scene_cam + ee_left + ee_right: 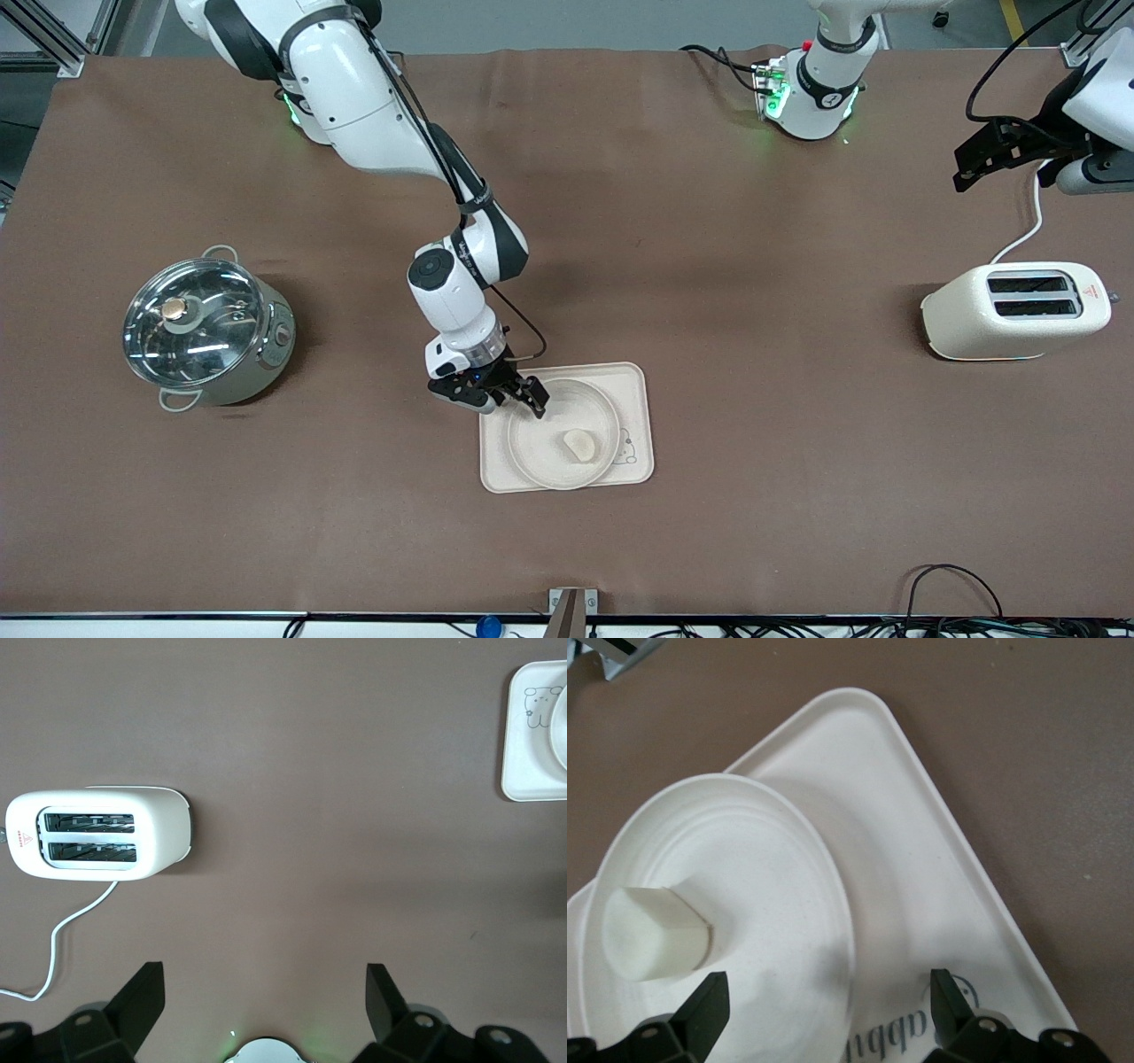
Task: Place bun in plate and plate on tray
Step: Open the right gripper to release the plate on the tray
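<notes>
The bun (580,444) lies in the plate (540,447), and the plate sits on the tray (633,390) near the table's middle. My right gripper (512,403) is open and empty, just over the plate's rim at the tray's corner toward the right arm's end. In the right wrist view its open gripper (828,1001) straddles the plate's rim (833,904), with the bun (651,935) in the plate and the tray (921,859) with its script under it. My left gripper (974,168) waits open in the air over the table's left-arm end; it also shows in the left wrist view (266,992).
A steel pot with a glass lid (205,330) stands toward the right arm's end. A cream toaster (1019,310) with a white cord stands toward the left arm's end, also in the left wrist view (97,835), where the tray's corner (523,771) shows too.
</notes>
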You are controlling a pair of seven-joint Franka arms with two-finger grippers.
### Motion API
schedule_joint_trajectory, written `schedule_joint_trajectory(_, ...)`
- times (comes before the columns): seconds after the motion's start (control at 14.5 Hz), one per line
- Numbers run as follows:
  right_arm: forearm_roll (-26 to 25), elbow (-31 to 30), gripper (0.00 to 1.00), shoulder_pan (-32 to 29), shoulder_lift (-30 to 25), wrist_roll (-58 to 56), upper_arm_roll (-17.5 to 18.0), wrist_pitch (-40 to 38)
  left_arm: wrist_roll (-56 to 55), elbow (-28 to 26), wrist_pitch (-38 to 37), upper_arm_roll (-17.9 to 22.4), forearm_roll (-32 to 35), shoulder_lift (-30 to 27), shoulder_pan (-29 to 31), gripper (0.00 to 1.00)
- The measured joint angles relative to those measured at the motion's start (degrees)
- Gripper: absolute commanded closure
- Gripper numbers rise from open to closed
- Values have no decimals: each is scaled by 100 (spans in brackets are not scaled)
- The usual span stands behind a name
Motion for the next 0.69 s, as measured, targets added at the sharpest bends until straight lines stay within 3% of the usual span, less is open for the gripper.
schedule_joint_trajectory(0.35, 3, 7, 0, -19, -501, 0, -48, -586, 0, 0, 0, 1, 0, -3, 0, 0)
schedule_joint_trajectory(0.69, 1, 49, 0, -89, -1509, -57, -426, -2485, 0, 0, 0, 1, 0, -4, 0, 0)
